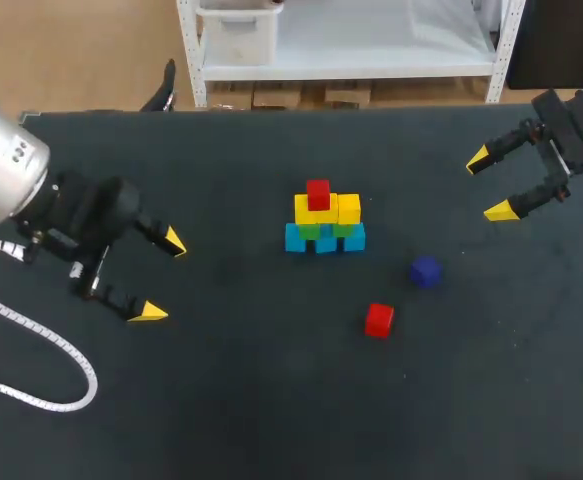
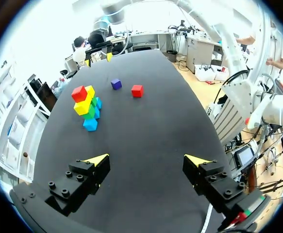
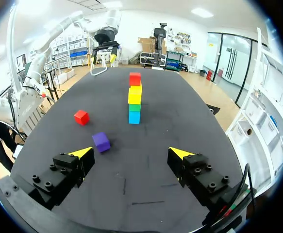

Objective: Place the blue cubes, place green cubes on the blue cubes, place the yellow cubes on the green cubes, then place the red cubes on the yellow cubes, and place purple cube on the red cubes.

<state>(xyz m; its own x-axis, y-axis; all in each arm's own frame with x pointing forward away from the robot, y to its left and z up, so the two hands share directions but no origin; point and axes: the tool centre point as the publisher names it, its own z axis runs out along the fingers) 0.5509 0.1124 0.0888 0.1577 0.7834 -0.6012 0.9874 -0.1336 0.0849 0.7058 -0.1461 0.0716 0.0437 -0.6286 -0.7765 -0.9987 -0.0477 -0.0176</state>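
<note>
A cube stack stands mid-table: blue cubes (image 1: 325,239) at the bottom, green cubes (image 1: 321,230) on them, yellow cubes (image 1: 328,209) above, and one red cube (image 1: 318,193) on top. A second red cube (image 1: 379,320) and a purple cube (image 1: 426,272) lie loose on the table to the stack's right and nearer the front. My left gripper (image 1: 161,277) is open at the left, well away from the stack (image 2: 87,108). My right gripper (image 1: 490,185) is open at the far right, with the purple cube (image 3: 101,141) and loose red cube (image 3: 81,117) ahead of it.
The dark table (image 1: 221,400) carries only the cubes. A white coiled cable (image 1: 31,330) trails from my left arm over the table's left front.
</note>
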